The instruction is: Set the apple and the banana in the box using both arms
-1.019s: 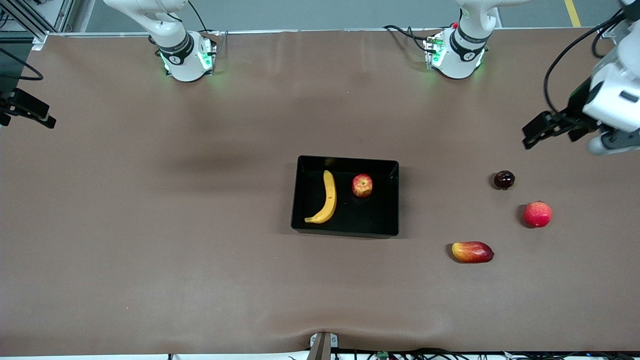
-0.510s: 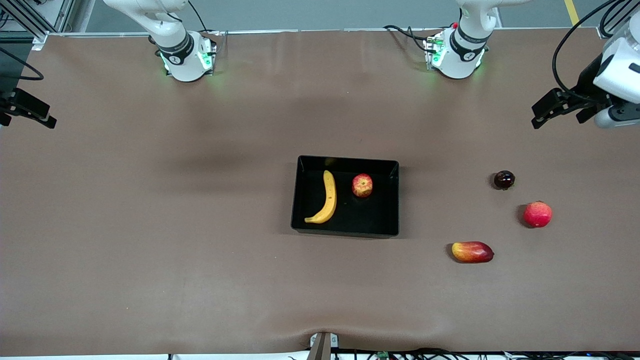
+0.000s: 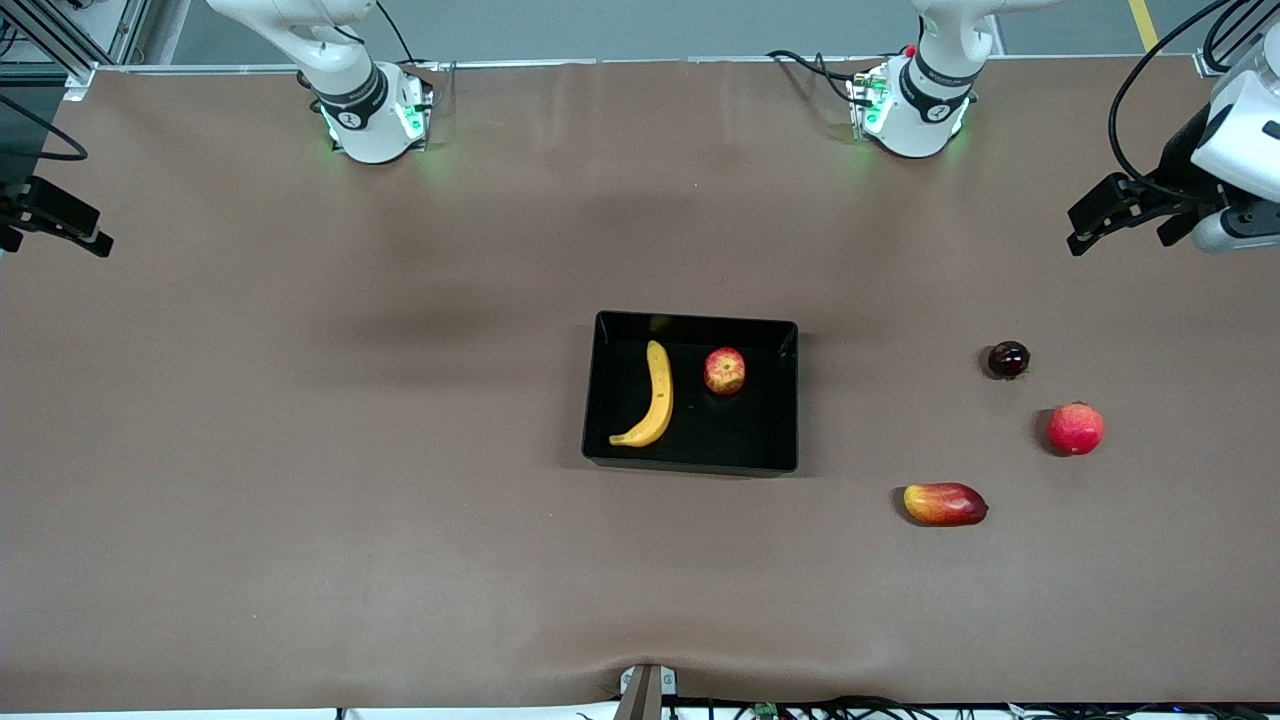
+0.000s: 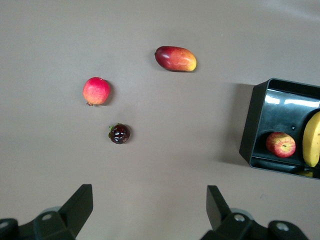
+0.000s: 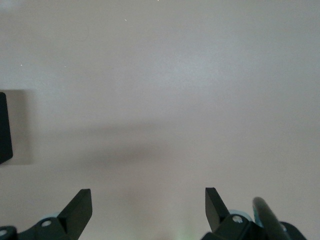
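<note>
With the banana and apple lying side by side in the box mid-table, both jobs are being judged done, the left gripper and right gripper being held agape at opposite table ends, nothing further being called for.

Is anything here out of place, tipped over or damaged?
Nothing stands out. The banana and the apple lie apart inside the box, which sits flat on the table. Neither fruit shows damage, and nothing is spilled.

Left gripper higher (toward table edge), empty.
</note>
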### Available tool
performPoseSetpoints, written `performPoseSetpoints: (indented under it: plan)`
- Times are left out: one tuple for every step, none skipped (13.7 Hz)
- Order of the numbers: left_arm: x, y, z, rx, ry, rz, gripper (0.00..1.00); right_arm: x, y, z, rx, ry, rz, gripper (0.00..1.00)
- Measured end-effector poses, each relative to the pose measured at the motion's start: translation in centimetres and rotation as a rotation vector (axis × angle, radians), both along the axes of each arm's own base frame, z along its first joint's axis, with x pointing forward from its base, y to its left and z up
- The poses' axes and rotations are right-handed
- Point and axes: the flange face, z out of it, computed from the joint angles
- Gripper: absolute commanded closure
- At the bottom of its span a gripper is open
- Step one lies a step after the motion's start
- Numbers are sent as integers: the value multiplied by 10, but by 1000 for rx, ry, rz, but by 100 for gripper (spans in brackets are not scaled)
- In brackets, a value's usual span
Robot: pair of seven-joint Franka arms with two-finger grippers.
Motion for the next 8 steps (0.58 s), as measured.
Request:
performPoseSetpoints:
  plan:
    - [1,0,-3,-2,6,-2,0,0,0,0,0,0,0,0]
    - [2,-1,-4,-3,11,-8,0,0,0,0,0,0,0,0]
    - [2,-1,-5,-3,13,-27,0,0,0,0,0,0,0,0]
    - [3,-1,-6,-10,15,-44,0,0,0,0,0,0,0,0]
    - [3,-1,-6,-27,18,-55,0,0,0,0,0,0,0,0]
    - [4,-1,-8,-37,21,-61,0,0,0,0,0,0,0,0]
    - [5,0,-9,-38,23,-66,0,0,0,0,0,0,0,0]
    - [5,1,-10,-39,25,-68,0,0,0,0,0,0,0,0]
